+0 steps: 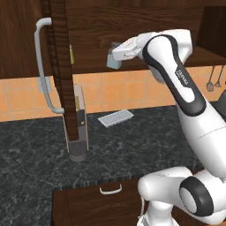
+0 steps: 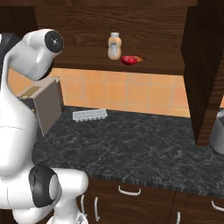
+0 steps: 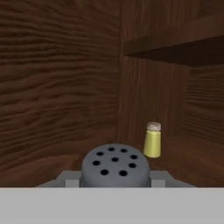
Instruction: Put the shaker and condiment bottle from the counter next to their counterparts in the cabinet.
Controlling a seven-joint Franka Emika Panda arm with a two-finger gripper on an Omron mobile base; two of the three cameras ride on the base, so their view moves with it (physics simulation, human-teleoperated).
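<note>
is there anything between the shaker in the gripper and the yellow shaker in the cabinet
Nothing: in the hand view, only bare wooden cabinet floor lies between the held shaker and the olive-yellow shaker behind it.

The cabinet (image 2: 78,52) shelf, dark brown wood, carries a tan-orange bottle (image 2: 114,46) with a white cap standing upright, and a red condiment bottle (image 2: 130,60) lying on its side just beside it at about four o'clock. In the hand view an olive-yellow shaker (image 3: 152,140) stands upright on the same shelf board near the back corner. Below, the counter (image 2: 131,148), black with grey veining, bears a pale grey ridged rack (image 2: 89,114) lying flat near the tiled wall, a tall boxy appliance (image 1: 78,132) standing at about nine o'clock from it in the left base view, and a grey pot (image 2: 217,131) at the far right edge.
</note>
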